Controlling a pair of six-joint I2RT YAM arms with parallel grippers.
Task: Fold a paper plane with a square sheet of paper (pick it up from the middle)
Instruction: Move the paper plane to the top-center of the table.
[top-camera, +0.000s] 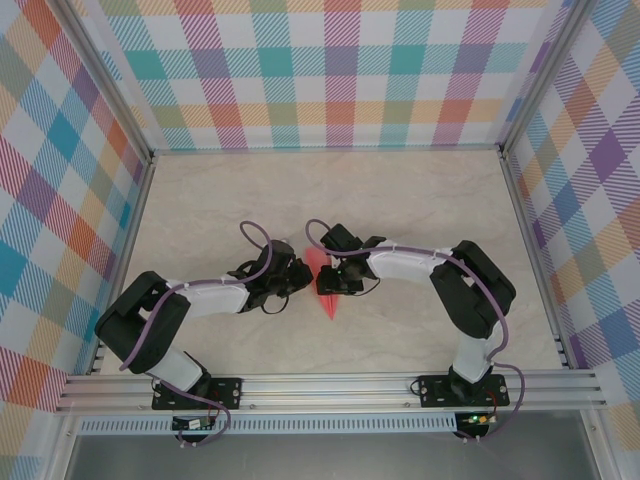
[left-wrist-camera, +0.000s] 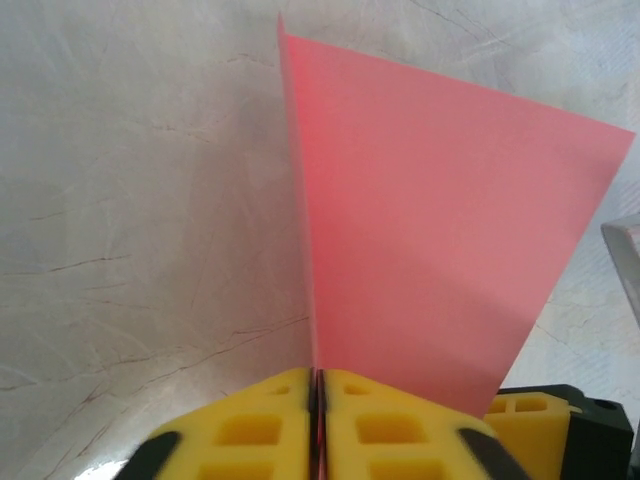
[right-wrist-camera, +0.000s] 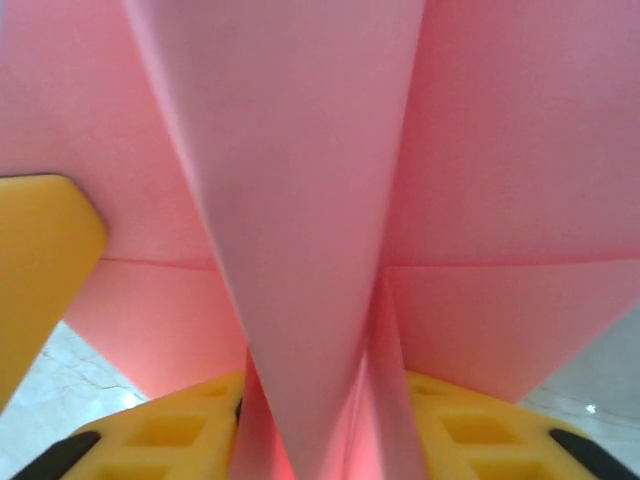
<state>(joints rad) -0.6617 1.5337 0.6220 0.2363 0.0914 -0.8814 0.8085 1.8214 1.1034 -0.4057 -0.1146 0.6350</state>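
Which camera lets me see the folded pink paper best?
The left wrist view: the folded salmon-pink paper is big and sharp, its edge pinched in the left gripper. The top view shows it tiny and partly hidden; the right wrist view is too close to see its shape.

Marble-look table (top-camera: 400, 200), plaid walls (top-camera: 340, 70)

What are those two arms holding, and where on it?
The folded pink paper. The left tool pinches it at one edge; the right tool straddles its folds, but whether it grips cannot be told.
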